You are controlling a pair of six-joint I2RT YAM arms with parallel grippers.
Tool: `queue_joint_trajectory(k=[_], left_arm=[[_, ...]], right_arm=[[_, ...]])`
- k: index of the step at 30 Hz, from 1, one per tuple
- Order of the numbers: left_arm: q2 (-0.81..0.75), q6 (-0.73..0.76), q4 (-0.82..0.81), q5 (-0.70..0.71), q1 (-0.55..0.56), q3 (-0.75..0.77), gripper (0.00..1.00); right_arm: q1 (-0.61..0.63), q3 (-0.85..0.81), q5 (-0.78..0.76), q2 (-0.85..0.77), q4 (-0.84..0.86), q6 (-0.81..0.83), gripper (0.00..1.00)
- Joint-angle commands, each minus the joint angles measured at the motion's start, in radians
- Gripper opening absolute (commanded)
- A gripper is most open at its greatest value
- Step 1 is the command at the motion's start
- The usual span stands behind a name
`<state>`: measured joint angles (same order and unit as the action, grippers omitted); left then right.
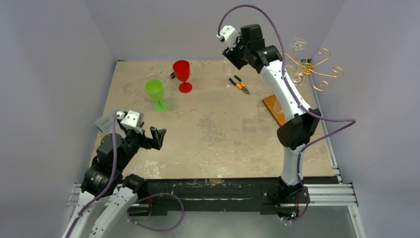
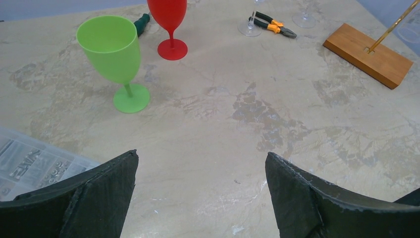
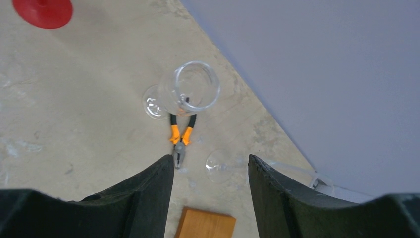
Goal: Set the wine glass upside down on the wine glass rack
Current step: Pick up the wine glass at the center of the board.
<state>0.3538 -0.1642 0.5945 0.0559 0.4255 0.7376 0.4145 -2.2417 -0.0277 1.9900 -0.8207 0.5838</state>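
Right gripper (image 3: 210,163) is hovering half-open & empty over prob. upright glass (image 3: 190,89); nxt: descend, pinch stem, flip onto rack (image 2: 369,54).

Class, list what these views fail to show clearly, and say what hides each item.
Top view: the orange-brown wooden base of the gold wire rack, partly behind the right arm.
Left wrist view: dark green handle, its tool end behind the red plastic goblet.
Left wrist view: clear plastic box, contents too blurred.
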Motion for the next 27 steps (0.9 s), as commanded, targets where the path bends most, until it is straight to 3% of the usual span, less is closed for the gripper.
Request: queue_joint_trajectory(k=[1, 9, 15, 21, 27], left_arm=[[-0.001, 0.011, -0.016, -0.015, -0.008, -0.001, 0.96], [0.004, 0.014, -0.017, -0.023, -0.010, 0.000, 0.96], [0.005, 0.014, -0.017, -0.028, -0.012, 0.001, 0.95], [0.008, 0.015, -0.016, -0.032, -0.013, 0.001, 0.95], [0.010, 0.017, -0.019, -0.037, -0.014, 0.002, 0.95]], right_arm=[[0.007, -0.051, -0.152, 0.015, 0.106, 0.000, 0.52], [-0.012, -0.072, -0.368, 0.086, 0.210, -0.003, 0.46], [-0.037, -0.076, -0.436, 0.132, 0.244, -0.005, 0.39], [-0.063, -0.091, -0.457, 0.151, 0.244, -0.011, 0.40], [-0.101, -0.103, -0.443, 0.157, 0.227, -0.035, 0.47]])
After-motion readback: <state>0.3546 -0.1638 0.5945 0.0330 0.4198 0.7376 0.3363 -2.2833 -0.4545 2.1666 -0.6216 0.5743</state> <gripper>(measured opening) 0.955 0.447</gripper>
